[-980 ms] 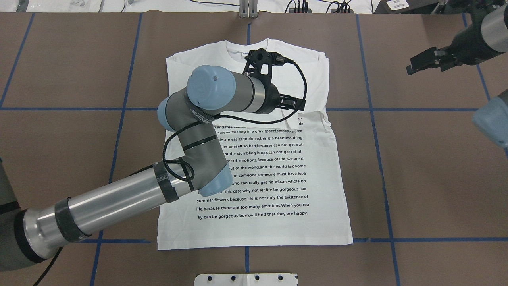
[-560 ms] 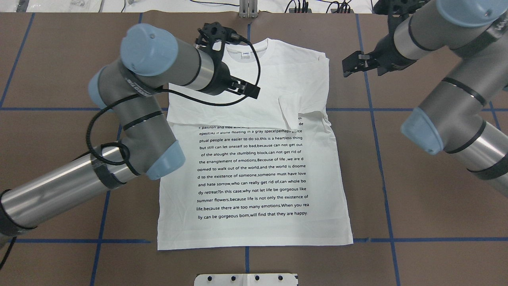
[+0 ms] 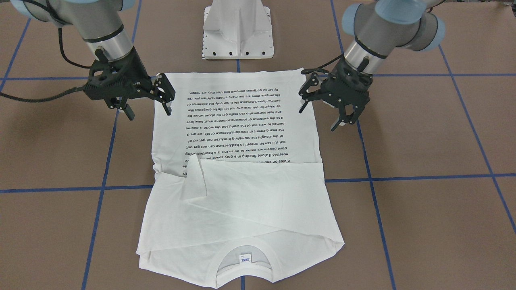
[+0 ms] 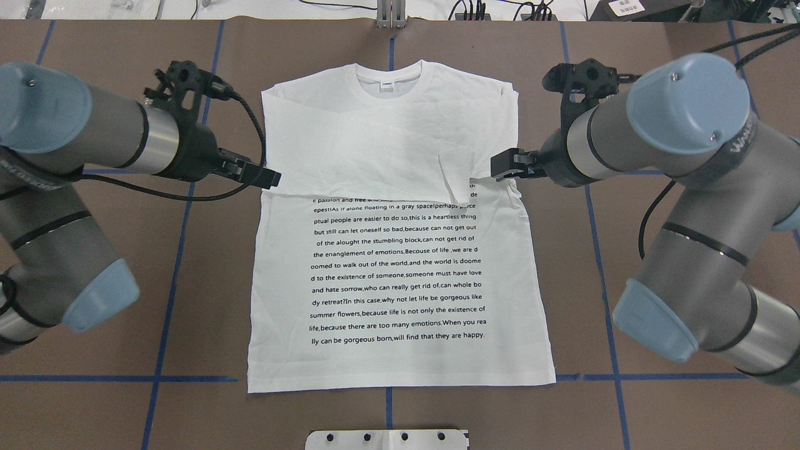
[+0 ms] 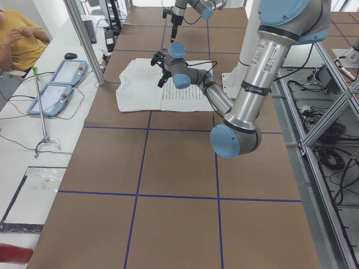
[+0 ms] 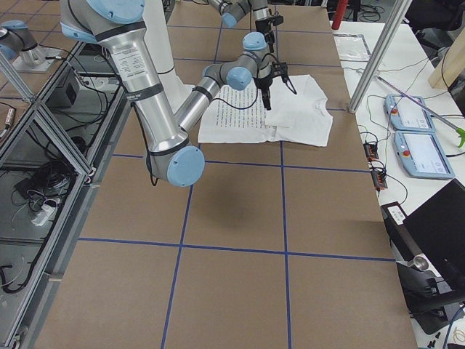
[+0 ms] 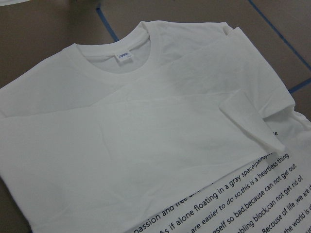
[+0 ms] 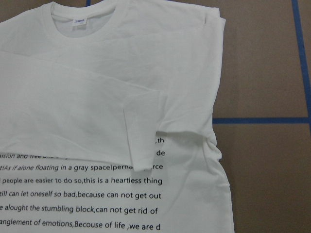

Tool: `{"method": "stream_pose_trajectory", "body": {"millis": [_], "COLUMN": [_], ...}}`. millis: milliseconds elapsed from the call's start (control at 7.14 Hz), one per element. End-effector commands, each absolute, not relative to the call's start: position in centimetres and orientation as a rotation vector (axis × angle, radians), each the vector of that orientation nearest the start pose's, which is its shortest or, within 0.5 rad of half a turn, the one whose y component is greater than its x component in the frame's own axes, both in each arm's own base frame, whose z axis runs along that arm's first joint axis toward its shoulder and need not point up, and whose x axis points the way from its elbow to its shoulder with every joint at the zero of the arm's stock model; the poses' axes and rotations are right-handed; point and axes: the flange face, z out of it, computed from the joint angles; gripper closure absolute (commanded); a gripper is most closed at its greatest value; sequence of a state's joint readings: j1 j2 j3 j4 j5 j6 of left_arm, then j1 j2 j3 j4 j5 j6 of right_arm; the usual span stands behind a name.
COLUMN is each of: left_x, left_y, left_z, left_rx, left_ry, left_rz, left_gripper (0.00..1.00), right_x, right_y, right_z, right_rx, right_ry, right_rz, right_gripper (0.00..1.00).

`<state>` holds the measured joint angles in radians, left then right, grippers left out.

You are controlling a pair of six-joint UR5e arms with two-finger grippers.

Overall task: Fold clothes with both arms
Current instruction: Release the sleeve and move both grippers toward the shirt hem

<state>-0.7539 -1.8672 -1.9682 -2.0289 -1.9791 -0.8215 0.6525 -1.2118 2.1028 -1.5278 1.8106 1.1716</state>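
Observation:
The white long-sleeved T-shirt [image 4: 394, 275] lies flat on the brown table, text side up, collar [image 4: 389, 78] on the far side. Both sleeves are folded across the chest, and one cuff [image 4: 453, 178] is turned up near the right side. My left gripper [image 4: 265, 178] hovers open and empty at the shirt's left edge, level with the sleeve fold. My right gripper [image 4: 503, 165] hovers open and empty at the right edge. In the front view the shirt [image 3: 242, 193] shows with the left gripper [image 3: 320, 117] and the right gripper [image 3: 148, 109], jaws spread. Both wrist views show the shirt's chest [image 7: 146, 145] [image 8: 97, 97].
The white pedestal [image 3: 238, 28] stands at the near table edge behind the hem. Blue tape lines [image 4: 187, 206] cross the brown table. An aluminium post [image 4: 390, 15] and cables sit at the far edge. A seated person [image 5: 17, 33] and two tablets [image 5: 56, 84] are beside the table.
My left arm has swung left off the shirt's chest to its left edge. My right arm has come in from the far right to the right edge. The shirt has not moved.

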Motion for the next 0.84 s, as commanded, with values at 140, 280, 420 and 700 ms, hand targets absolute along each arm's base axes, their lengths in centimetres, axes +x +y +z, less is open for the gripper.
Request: {"method": "stream_pose_trajectory", "body": {"millis": [140, 280, 420, 700], "left_x": [30.9, 34.5, 38.1, 41.9], "left_y": [-34.8, -31.0, -27.3, -24.0], "left_z": [30.8, 32.0, 32.8, 34.3], "left_rx": [0.302, 0.260, 0.237, 0.165], "left_ry": [1.096, 1.104, 1.088, 1.065], "left_rz": [0.036, -0.052, -0.101, -0.138], "left_gripper": [0.00, 0.00, 0.00, 0.00], "right_x": [-35.9, -36.9, -37.6, -36.7], "right_y": [-27.7, -25.7, -24.5, -22.7], "right_z": [25.9, 26.9, 27.3, 29.7], "right_rx": [0.252, 0.276, 0.268, 0.285], "right_ry": [-0.903, -0.879, -0.876, -0.958], "right_rz": [0.191, 0.187, 0.181, 0.188], "right_gripper": [0.00, 0.00, 0.00, 0.00]}}
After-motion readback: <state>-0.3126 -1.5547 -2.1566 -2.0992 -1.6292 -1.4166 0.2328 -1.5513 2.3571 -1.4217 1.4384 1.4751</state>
